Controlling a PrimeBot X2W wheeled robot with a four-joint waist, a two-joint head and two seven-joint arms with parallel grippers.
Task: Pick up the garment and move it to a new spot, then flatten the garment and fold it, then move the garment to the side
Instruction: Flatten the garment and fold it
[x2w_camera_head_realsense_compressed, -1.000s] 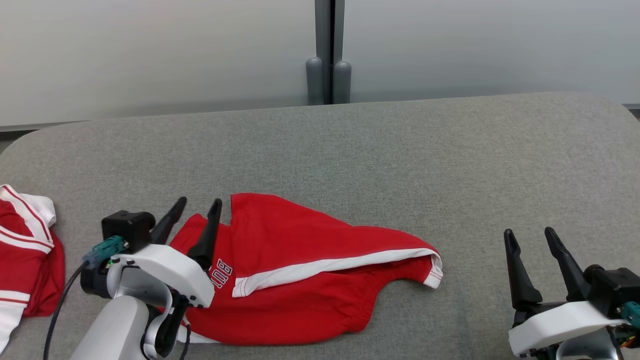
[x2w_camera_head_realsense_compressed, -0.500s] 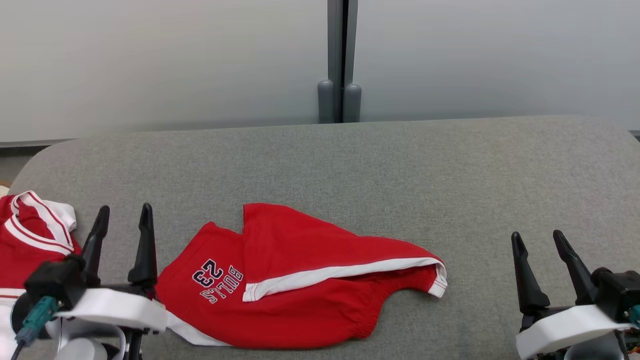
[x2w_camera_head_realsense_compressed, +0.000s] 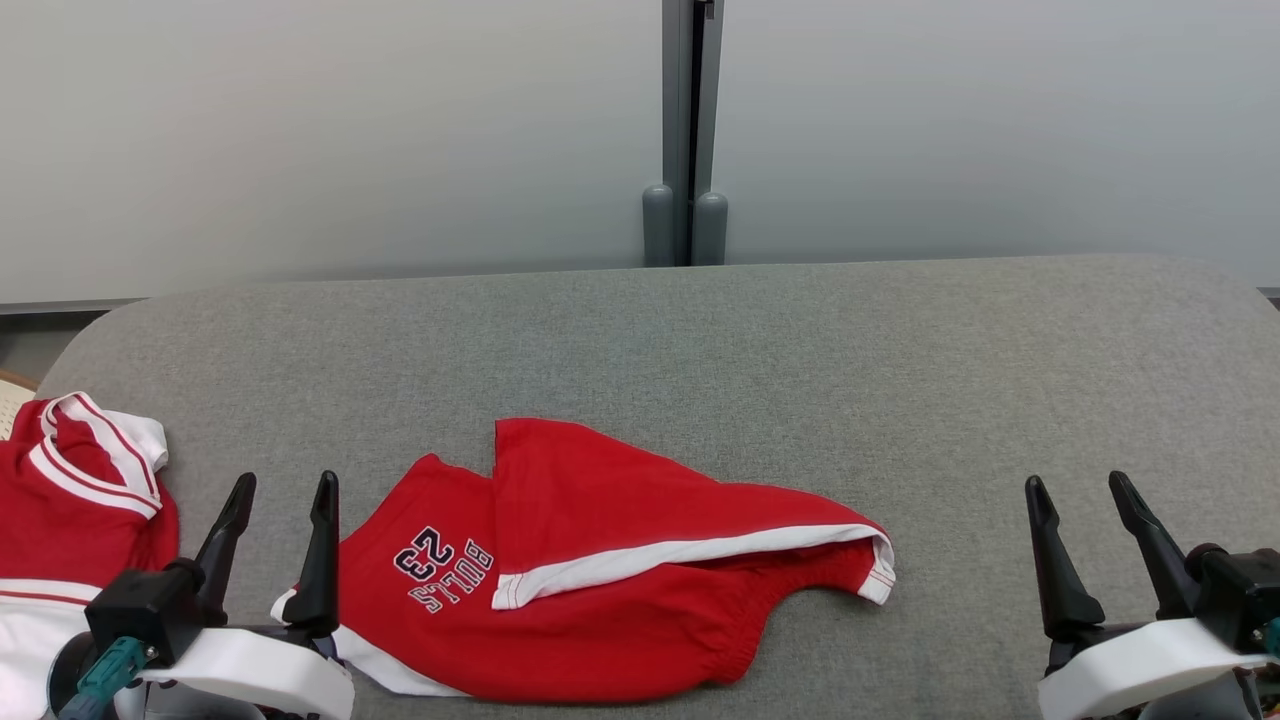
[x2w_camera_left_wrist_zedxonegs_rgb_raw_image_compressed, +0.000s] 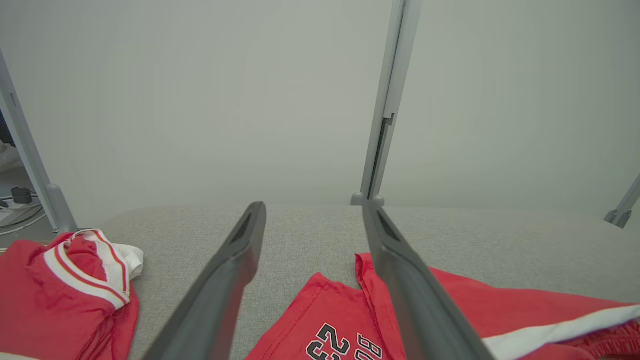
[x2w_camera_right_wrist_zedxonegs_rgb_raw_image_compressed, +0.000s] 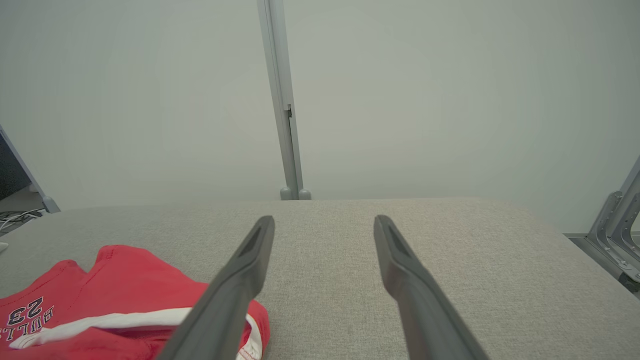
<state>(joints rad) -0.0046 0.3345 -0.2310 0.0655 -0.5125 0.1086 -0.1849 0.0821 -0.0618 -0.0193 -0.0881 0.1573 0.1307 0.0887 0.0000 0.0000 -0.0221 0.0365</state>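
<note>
While a second piece of clothing (x2w_camera_head_realsense_compressed: 70, 500), red with white bands, lies bunched at the far left edge of the grey padded table (x2w_camera_head_realsense_compressed: 700, 330), the robot's left gripper (x2w_camera_head_realsense_compressed: 286, 480) stands just to its right at the near edge, its two dark fingers spread wide and empty. The inner finger overlaps the left hem of the red garment (x2w_camera_head_realsense_compressed: 620, 580) in the head view; whether it touches the cloth cannot be told. The garment lies rumpled on the near, left-of-centre part of the table, partly folded over itself, with a white stripe running across it and the navy print "BULLS 23" showing upside down near its left end. Beyond it, a grey post (x2w_camera_head_realsense_compressed: 686, 120) rises between two pale wall panels behind the table. Well apart from the garment, at the near right, the right gripper (x2w_camera_head_realsense_compressed: 1074, 481) hovers over bare grey fabric, its fingers likewise parted and holding nothing.
</note>
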